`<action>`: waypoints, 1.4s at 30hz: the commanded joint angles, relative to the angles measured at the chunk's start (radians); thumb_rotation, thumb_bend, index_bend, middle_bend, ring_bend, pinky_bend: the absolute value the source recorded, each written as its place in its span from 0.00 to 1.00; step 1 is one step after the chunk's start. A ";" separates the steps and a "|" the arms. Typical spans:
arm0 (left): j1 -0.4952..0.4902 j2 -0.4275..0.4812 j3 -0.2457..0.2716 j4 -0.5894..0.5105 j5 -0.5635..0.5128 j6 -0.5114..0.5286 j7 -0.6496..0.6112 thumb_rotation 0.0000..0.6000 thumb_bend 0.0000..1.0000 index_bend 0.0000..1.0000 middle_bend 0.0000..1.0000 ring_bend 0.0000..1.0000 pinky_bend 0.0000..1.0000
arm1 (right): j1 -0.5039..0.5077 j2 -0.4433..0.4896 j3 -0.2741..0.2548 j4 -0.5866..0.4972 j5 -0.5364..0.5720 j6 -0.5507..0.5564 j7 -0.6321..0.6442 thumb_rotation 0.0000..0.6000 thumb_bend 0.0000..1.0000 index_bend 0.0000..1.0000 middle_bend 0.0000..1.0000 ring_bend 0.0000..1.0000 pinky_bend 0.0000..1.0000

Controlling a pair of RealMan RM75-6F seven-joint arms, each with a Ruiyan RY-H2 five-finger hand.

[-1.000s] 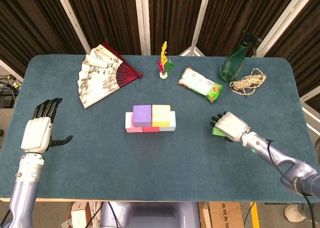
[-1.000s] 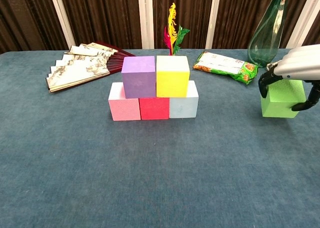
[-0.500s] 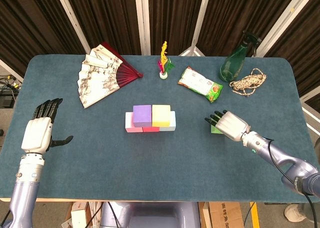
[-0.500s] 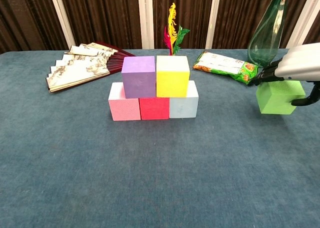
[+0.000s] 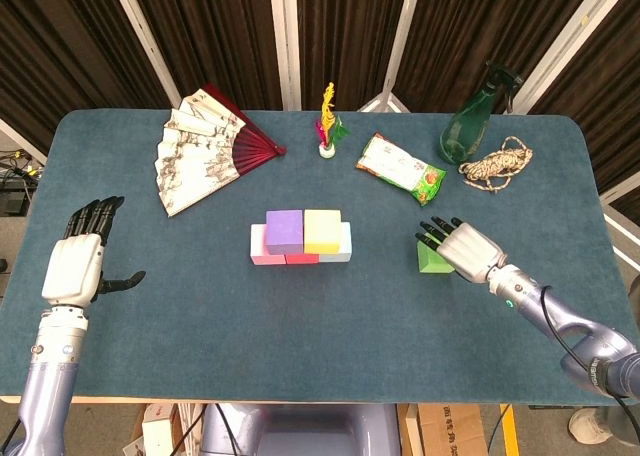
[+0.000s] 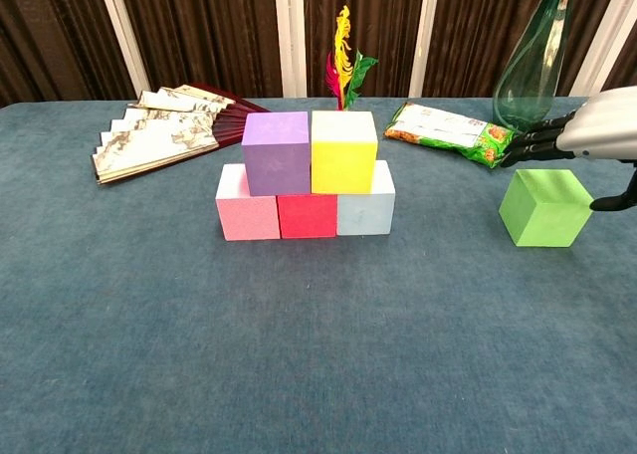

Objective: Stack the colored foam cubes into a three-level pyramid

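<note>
two-level stack sits mid-table: pink cube (image 6: pixel 248 216), red cube (image 6: pixel 307 216) and pale blue cube (image 6: pixel 365 213) in a row touching side by side, with purple cube (image 6: pixel 276 152) and yellow cube (image 6: pixel 343 150) on top, also touching each other. no third level on it.

green cube (image 6: pixel 544 208) rests on the blue table (image 5: pixel 300 326), well to the right of the stack as the head view shows it, standing alone on the cloth.

right hand (image 5: pixel 466 248) hangs over the far right side of the green cube, fingers (image 6: pixel 532 146) stretched out straight and apart, pointing toward the stack, thumb (image 6: pixel 617 203) down at the cube's right edge. it grips nothing; can't tell whether the thumb touches the cube.

left hand (image 5: pixel 76 264) is far left of the stack near the table edge, palm down, fingers extended and spread, thumb sticking out sideways, holding nothing. only the head view shows it.

behind the stack: folding fan (image 5: pixel 205 154) to the back left, feathered shuttlecock (image 5: pixel 328 124) straight behind, snack packet (image 5: pixel 399 168) back right. further right of the packet a green glass bottle (image 5: pixel 469 126) and beside it a coil of rope (image 5: pixel 497 164).
</note>
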 commanded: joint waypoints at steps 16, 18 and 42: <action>0.003 0.001 0.001 -0.011 0.015 0.005 -0.005 1.00 0.17 0.00 0.04 0.00 0.00 | -0.075 0.034 0.112 -0.208 0.379 -0.027 0.110 1.00 0.34 0.00 0.00 0.00 0.04; 0.004 0.001 0.001 -0.013 0.016 0.006 -0.006 1.00 0.17 0.00 0.04 0.00 0.00 | -0.071 0.017 0.115 -0.193 0.412 -0.033 0.077 1.00 0.34 0.00 0.00 0.00 0.04; 0.000 -0.001 -0.005 0.001 -0.005 -0.005 -0.009 1.00 0.17 0.00 0.04 0.00 0.00 | -0.002 -0.089 0.128 -0.092 0.690 -0.117 -0.070 1.00 0.30 0.00 0.14 0.02 0.00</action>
